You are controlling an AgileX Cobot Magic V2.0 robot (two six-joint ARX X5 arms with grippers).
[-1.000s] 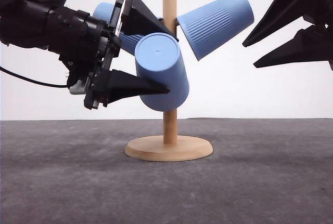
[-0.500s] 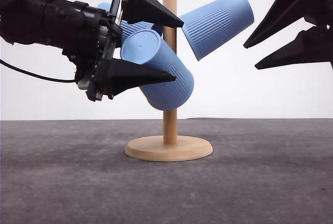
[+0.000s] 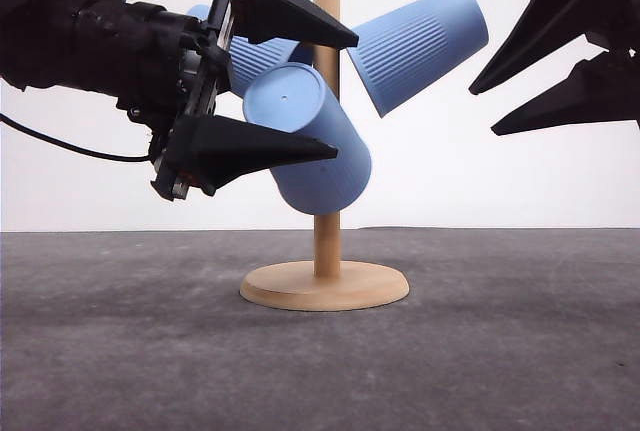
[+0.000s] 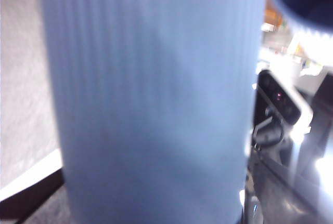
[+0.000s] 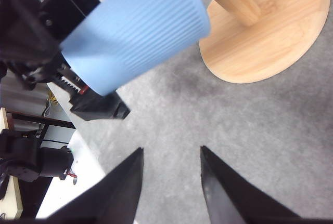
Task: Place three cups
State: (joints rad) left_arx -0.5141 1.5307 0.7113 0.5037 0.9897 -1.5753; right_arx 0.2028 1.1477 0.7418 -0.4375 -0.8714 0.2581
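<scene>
Three unmarked cups (image 3: 305,141), wooden stand (image 3: 324,284), left gripper (image 3: 335,96)

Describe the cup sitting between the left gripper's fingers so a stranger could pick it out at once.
Start at the wooden stand, an upright pole on a round base. Three light-blue ribbed cups hang around its pole. The one meant is the lowest, nearest cup, its flat dotted base turned up-left between the open black fingers of the left gripper; the other two sit higher, behind.

wooden stand (image 3: 325,284): round base, upright pole | grey mat (image 3: 500,351) | white backdrop (image 3: 450,171)
</scene>
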